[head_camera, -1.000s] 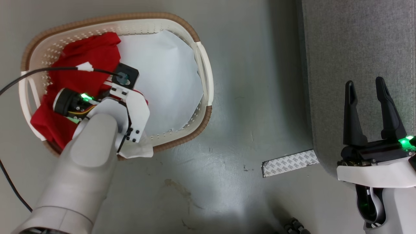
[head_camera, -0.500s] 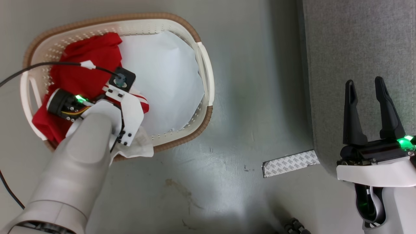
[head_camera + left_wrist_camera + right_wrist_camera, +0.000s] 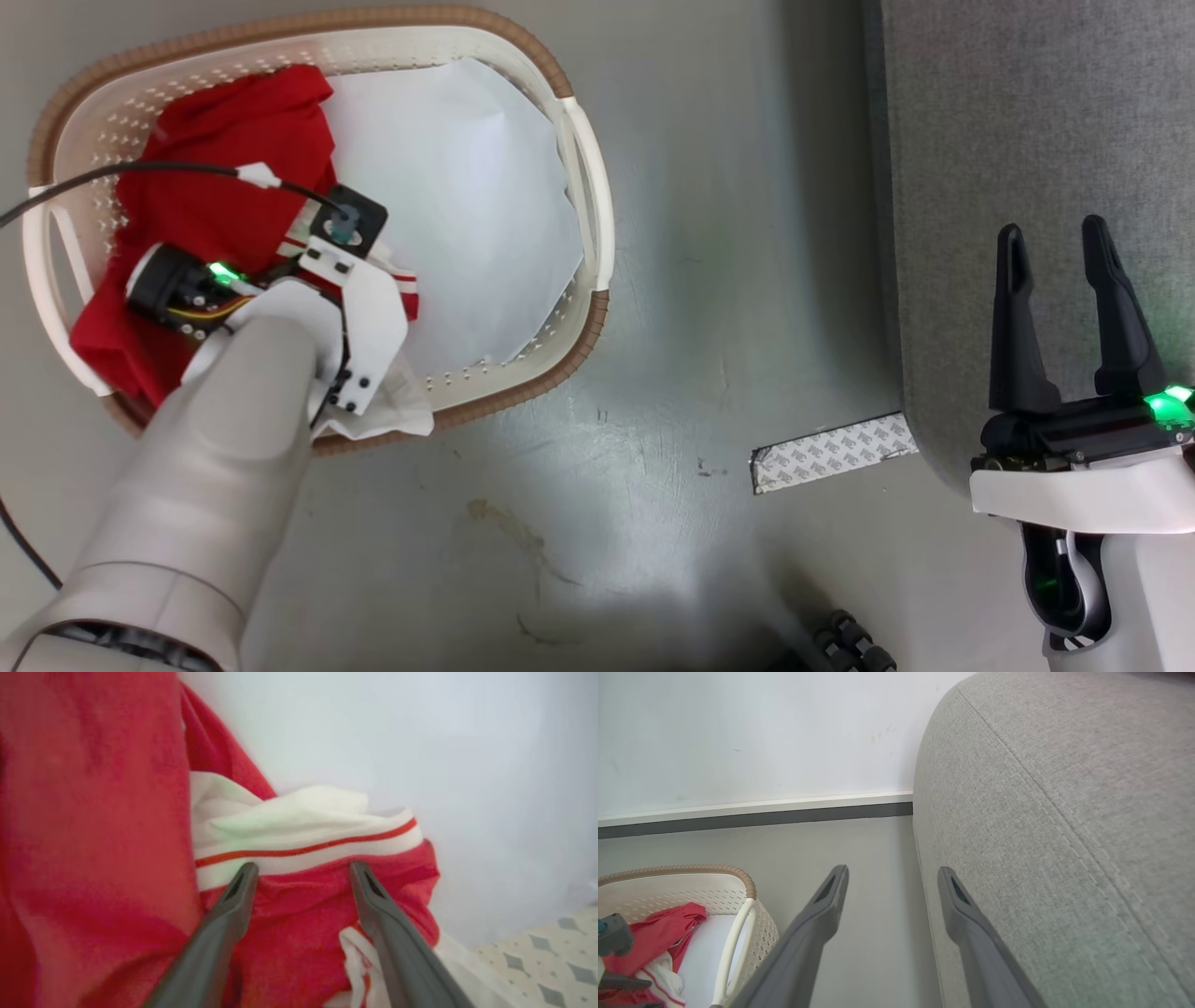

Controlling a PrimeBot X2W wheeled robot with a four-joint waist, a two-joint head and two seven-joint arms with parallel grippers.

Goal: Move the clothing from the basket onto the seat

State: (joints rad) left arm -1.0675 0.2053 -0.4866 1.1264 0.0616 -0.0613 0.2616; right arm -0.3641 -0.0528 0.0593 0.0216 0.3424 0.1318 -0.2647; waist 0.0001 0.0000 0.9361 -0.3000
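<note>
The basket (image 3: 551, 89) stands on the grey floor (image 3: 700, 327) at the left, with the clothing (image 3: 215, 168) heaped against its left wall and near rim: plain red fabric on top, and a white fold spilling over the near rim. A flat white sheet (image 3: 467, 187) covers the right half of the basket's bottom. The robot's pale left forearm (image 3: 215, 448) reaches in over the near rim, a thin black cable (image 3: 112, 173) trailing across the red heap to its wrist. Seen from the left wrist, the left gripper (image 3: 303, 865) hangs with its two dark fingers spread wide over the garments, their tips at the red fabric just below a white band with a red stripe (image 3: 308, 847) (whether they press into the cloth or only hover above it cannot be told); nothing is pinched between them. To the right of the basket lies bare floor, then a strip of patterned tape (image 3: 831, 453) stuck down by the near left corner of the seat (image 3: 1027, 112). The grey upholstered seat fills the right side, well apart from the basket, and no garment lies on the part in view. The right gripper (image 3: 1052, 226) is held at the seat's left edge, fingers pointing away from the robot and parted, with nothing between them. Its wrist view looks along the seat's rounded side toward a white wall (image 3: 761, 732) with a dark skirting line (image 3: 761, 817), the basket at lower left.
</note>
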